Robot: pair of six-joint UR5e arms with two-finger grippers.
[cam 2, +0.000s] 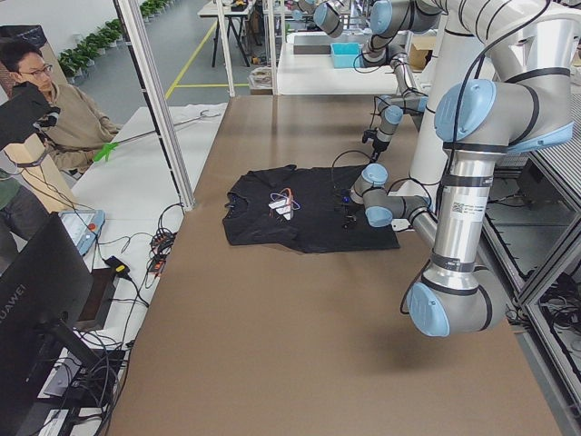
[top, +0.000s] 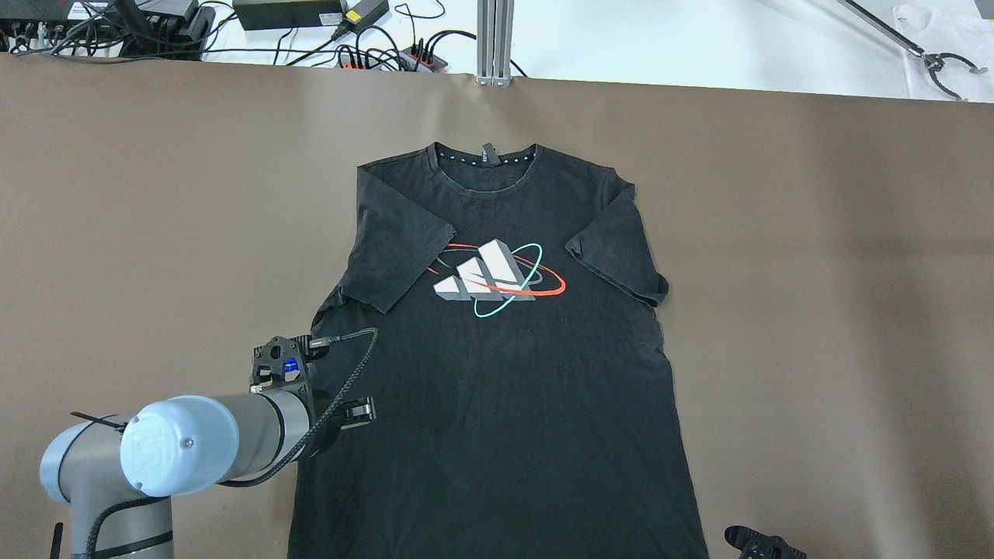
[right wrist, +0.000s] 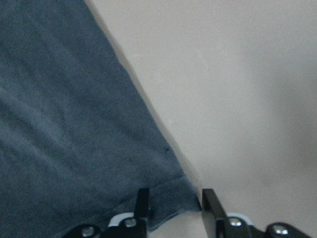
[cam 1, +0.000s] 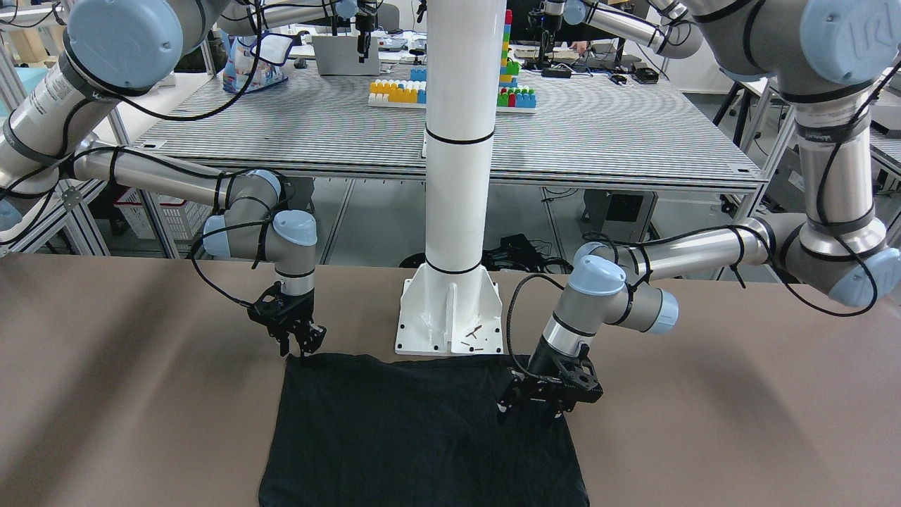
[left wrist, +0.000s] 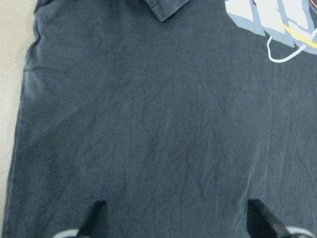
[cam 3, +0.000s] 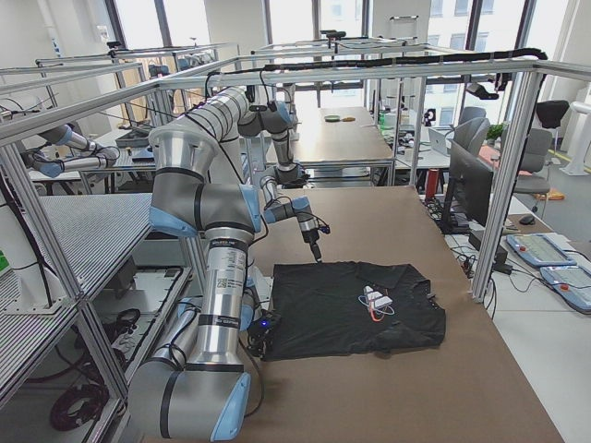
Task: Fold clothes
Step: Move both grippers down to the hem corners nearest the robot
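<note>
The clothes are one black T-shirt (top: 497, 388) with a white, red and teal chest print (top: 497, 276), lying flat with its front up and its collar toward the far table edge. My left gripper (cam 1: 531, 419) hovers open over the shirt's lower body near its left side seam; in the left wrist view its fingers (left wrist: 96, 215) stand wide apart above the flat cloth (left wrist: 148, 124). At the shirt's hem corner stands my right gripper (cam 1: 299, 346), open by a narrow gap. The hem corner (right wrist: 173, 198) lies between its fingers (right wrist: 142, 201).
The white pillar's base plate (cam 1: 450, 324) stands just behind the hem. Bare brown table (top: 815, 310) stretches on both sides. Cables and power bricks (top: 295, 15) lie past the far edge. A person (cam 2: 54, 118) sits beyond that edge, by a monitor (cam 2: 36, 300).
</note>
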